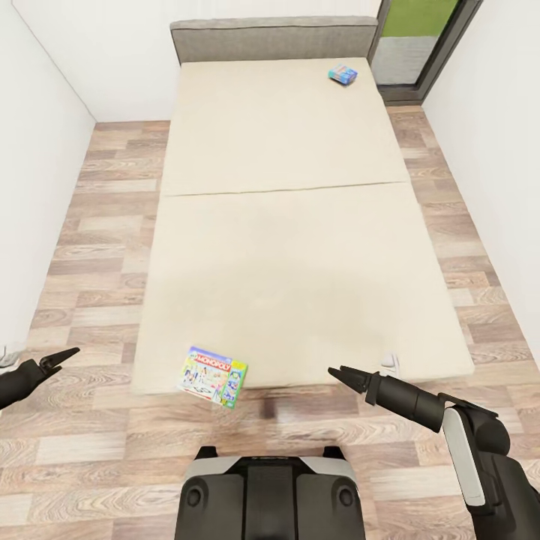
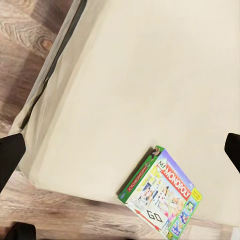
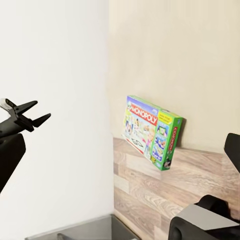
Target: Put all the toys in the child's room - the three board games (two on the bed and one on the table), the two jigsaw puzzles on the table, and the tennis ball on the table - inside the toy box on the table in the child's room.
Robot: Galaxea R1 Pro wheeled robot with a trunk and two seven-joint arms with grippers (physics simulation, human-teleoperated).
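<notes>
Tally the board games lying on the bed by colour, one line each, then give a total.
Green-edged Monopoly box, overhanging the bed's near edge: 1
Small blue box, near the headboard: 1
Total: 2

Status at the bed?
Left tool and right tool empty, hovering. Monopoly box overhangs bed foot edge; small blue game box near headboard. Nothing blocking.
</notes>
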